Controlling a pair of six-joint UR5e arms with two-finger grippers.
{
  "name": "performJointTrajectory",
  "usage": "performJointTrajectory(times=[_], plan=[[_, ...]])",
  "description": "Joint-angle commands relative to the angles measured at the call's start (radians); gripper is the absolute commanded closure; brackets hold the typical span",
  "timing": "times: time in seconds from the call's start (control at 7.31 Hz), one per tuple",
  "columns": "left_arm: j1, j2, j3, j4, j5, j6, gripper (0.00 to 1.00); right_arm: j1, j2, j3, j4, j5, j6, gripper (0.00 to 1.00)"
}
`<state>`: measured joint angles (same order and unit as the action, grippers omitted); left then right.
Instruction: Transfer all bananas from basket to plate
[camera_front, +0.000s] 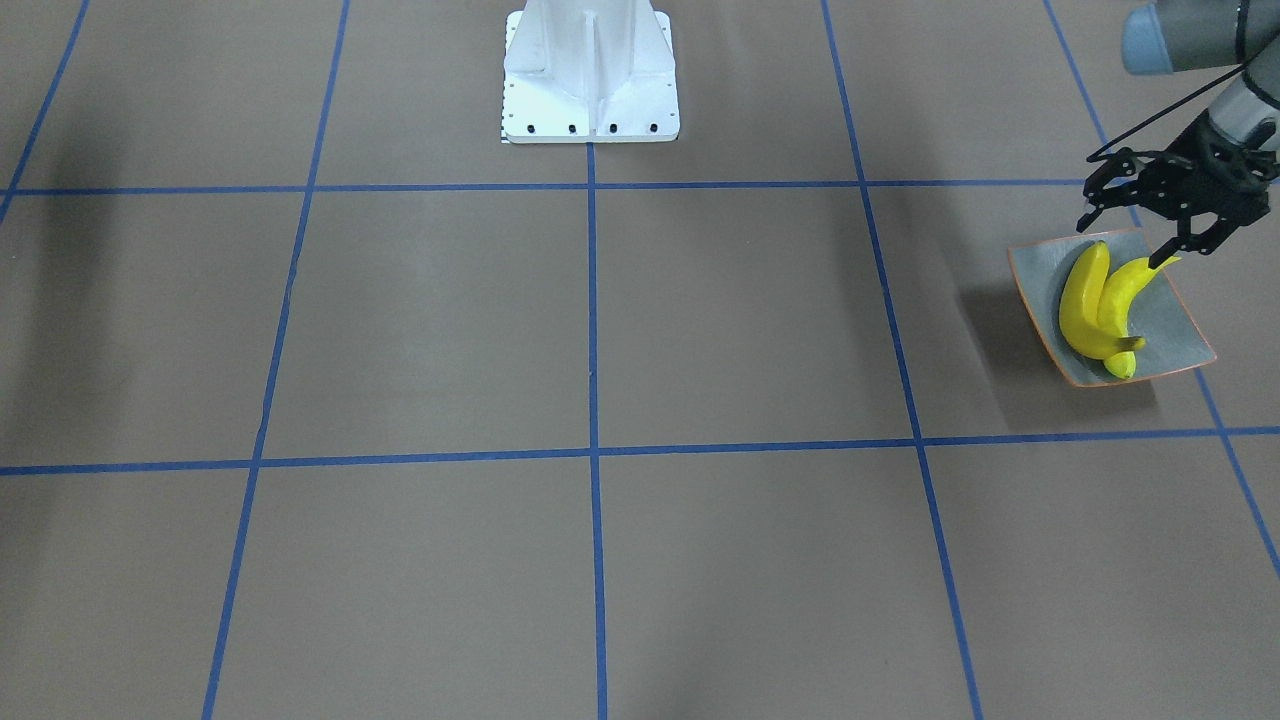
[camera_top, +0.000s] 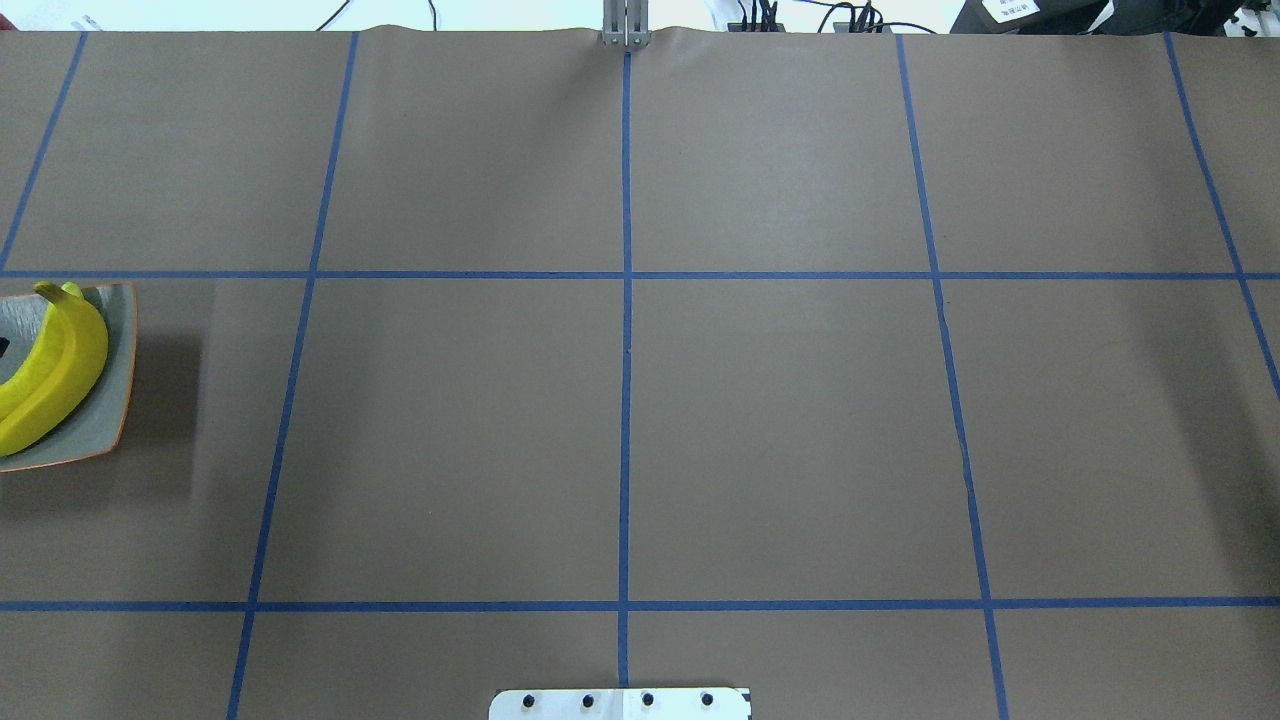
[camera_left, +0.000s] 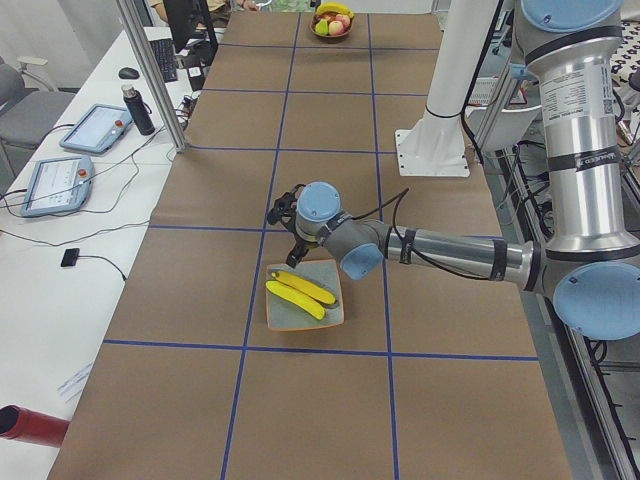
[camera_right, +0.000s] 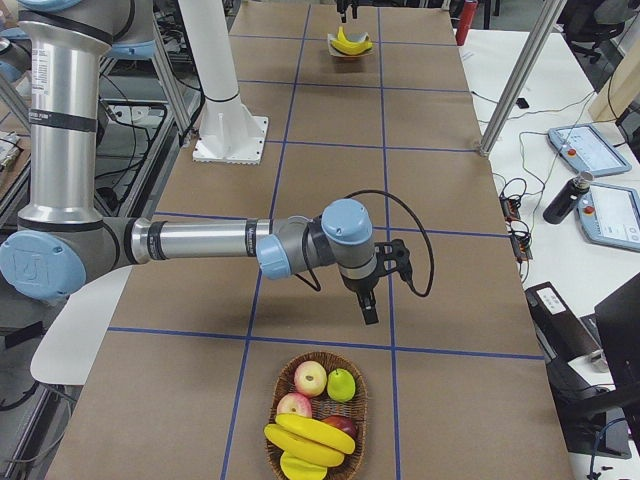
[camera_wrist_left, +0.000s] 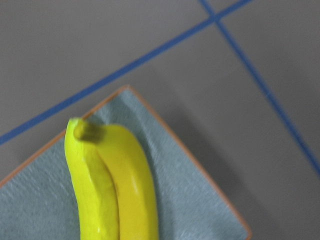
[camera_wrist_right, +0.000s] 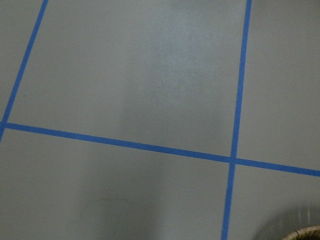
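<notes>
Two yellow bananas (camera_front: 1085, 300) lie side by side on the grey-green plate (camera_front: 1175, 325) at the table's left end. My left gripper (camera_front: 1120, 245) hovers over the plate's near-robot corner, open and empty, with one fingertip (camera_front: 1160, 262) close to a banana's tip. The left wrist view shows the same bananas (camera_wrist_left: 120, 185) on the plate (camera_wrist_left: 190, 200). More bananas (camera_right: 310, 438) lie in the wicker basket (camera_right: 352, 432) at the table's other end. My right gripper (camera_right: 370, 305) hangs above the table just short of the basket; it is open.
The basket also holds red apples (camera_right: 311, 378) and a green fruit (camera_right: 342, 384). Its rim shows in the right wrist view (camera_wrist_right: 305, 233). The white robot base (camera_front: 590, 75) stands at the table's middle edge. Tablets and a bottle lie on the side bench (camera_left: 90, 130).
</notes>
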<state>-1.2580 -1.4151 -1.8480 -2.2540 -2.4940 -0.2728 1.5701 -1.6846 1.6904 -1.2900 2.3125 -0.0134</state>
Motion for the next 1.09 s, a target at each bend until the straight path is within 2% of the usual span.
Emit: performJointTrajectory(times=[0.0,0.14,0.55,0.68,0.96], plan=[[-0.021,-0.064,-0.01,0.002,-0.031,-0.078,0.0,0.071,0.002,-0.157,0.003,0.001,-0.167,0.0],[-0.021,-0.065,-0.01,0.001,-0.031,-0.078,0.0,0.102,0.006,-0.214,0.003,0.001,-0.207,0.0],[-0.021,-0.067,-0.013,-0.006,-0.031,-0.078,0.0,0.22,0.037,-0.395,0.004,0.01,-0.163,0.02],[-0.021,-0.065,-0.022,-0.006,-0.031,-0.078,0.0,0.223,0.026,-0.411,0.049,0.008,-0.114,0.03],[-0.021,-0.064,-0.034,-0.006,-0.031,-0.078,0.0,0.222,0.016,-0.516,0.285,-0.01,0.089,0.05]])
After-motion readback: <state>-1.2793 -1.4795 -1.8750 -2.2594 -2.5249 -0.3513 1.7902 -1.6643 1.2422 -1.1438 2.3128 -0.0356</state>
